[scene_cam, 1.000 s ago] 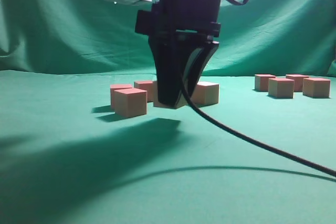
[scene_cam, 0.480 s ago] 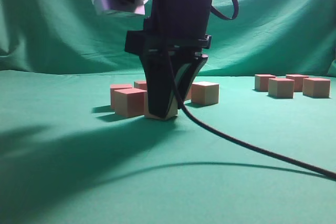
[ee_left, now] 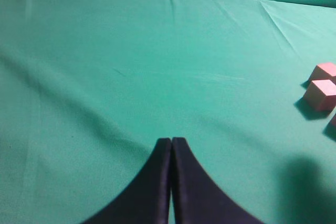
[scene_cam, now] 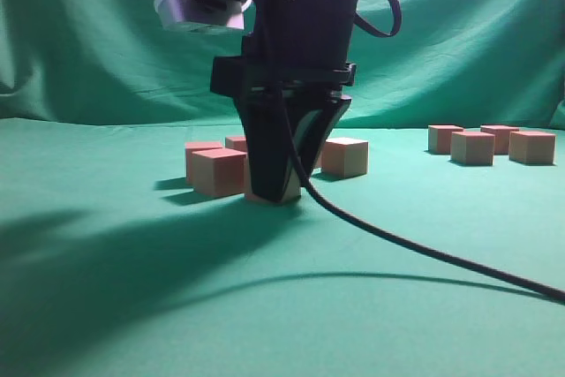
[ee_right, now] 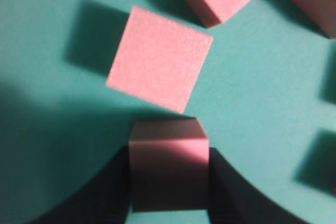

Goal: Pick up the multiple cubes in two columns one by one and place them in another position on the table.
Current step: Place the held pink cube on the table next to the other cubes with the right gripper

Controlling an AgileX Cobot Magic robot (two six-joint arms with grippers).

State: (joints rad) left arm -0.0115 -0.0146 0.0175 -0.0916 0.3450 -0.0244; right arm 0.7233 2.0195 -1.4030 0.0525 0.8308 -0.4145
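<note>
Right end effector clamps a cube; neighbour cube at twelve o'clock. Next, I release.

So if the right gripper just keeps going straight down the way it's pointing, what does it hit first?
The right gripper points straight down, clamped on a cube. That cube would meet the green table first; it looks at or just above the cloth already, though depth is unclear.

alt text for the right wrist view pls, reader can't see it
The right gripper is shut on a pink cube, one dark finger on each side, seen from above over the green table. Another cube lies just ahead on the cloth, with parts of more cubes at the top and right edges.
</note>
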